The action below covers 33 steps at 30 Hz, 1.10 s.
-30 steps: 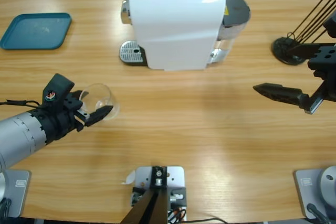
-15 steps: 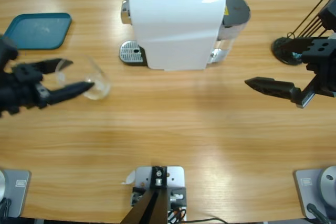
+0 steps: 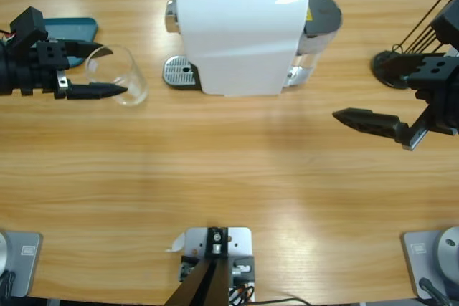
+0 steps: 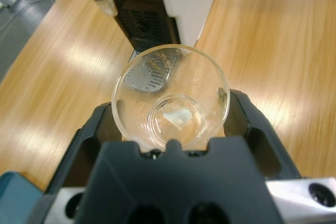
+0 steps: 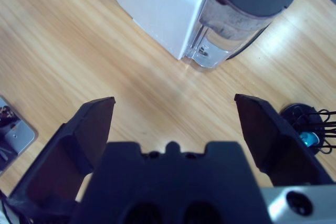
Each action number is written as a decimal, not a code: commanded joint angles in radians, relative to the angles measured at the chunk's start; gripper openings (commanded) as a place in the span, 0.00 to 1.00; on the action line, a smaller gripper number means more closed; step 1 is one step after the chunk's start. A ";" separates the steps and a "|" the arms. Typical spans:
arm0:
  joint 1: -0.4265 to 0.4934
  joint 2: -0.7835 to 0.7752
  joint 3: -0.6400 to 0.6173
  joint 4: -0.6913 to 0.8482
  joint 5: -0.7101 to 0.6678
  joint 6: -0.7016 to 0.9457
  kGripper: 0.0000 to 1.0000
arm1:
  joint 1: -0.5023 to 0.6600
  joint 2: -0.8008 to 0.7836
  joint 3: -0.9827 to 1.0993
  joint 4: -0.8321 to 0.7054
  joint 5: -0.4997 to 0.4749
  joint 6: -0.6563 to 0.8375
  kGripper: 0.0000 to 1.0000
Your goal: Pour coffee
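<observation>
A small clear glass sits between the jaws of my left gripper, which is shut on it at the table's left side. The glass lies tilted, its base facing the white coffee machine and its metal drip tray. In the left wrist view the glass fills the gripper, and the drip tray shows through it. The coffee is out of view; only a pale patch marks the glass's bottom. My right gripper hangs open at the right, holding nothing.
A teal tray lies at the far left, partly behind the left arm. A black wire stand is at the far right edge. The machine's dark water tank is on its right side.
The left arm has carried the glass from the table's near left up toward the far left, level with the drip tray. The right gripper has drifted slightly left.
</observation>
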 commanded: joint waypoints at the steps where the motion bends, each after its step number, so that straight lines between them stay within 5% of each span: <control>1: 0.135 0.189 -0.141 0.012 -0.211 0.034 0.00 | -0.021 0.004 0.036 0.028 0.034 -0.021 0.98; 10: 0.109 0.364 -0.228 0.010 -0.267 0.154 0.00 | -0.086 -0.017 0.005 0.062 0.061 -0.064 0.98; 33: 0.041 0.505 -0.312 -0.032 -0.226 0.157 0.00 | -0.131 -0.080 0.009 0.120 0.075 -0.066 1.00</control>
